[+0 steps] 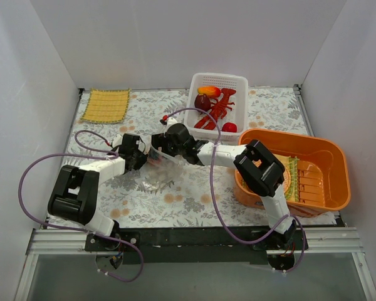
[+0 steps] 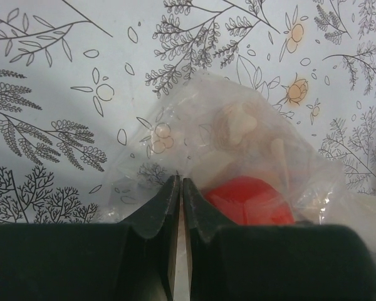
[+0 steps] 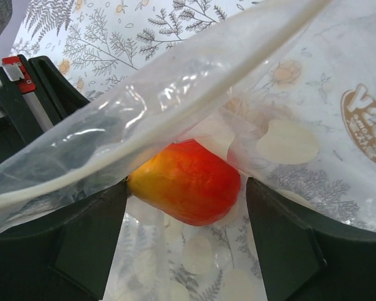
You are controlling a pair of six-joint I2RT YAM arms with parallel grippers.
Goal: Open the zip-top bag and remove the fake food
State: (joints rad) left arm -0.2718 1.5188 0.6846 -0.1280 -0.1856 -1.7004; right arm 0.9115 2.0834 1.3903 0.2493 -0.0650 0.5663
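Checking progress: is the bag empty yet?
Not empty: a red-orange fruit sits inside the bag, under its raised top layer in the right wrist view.

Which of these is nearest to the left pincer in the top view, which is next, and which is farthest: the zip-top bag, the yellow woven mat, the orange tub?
1. zip-top bag: pinched in the left pincer itself.
2. yellow woven mat: far-left corner, behind the pincer.
3. orange tub: far over on the right side.
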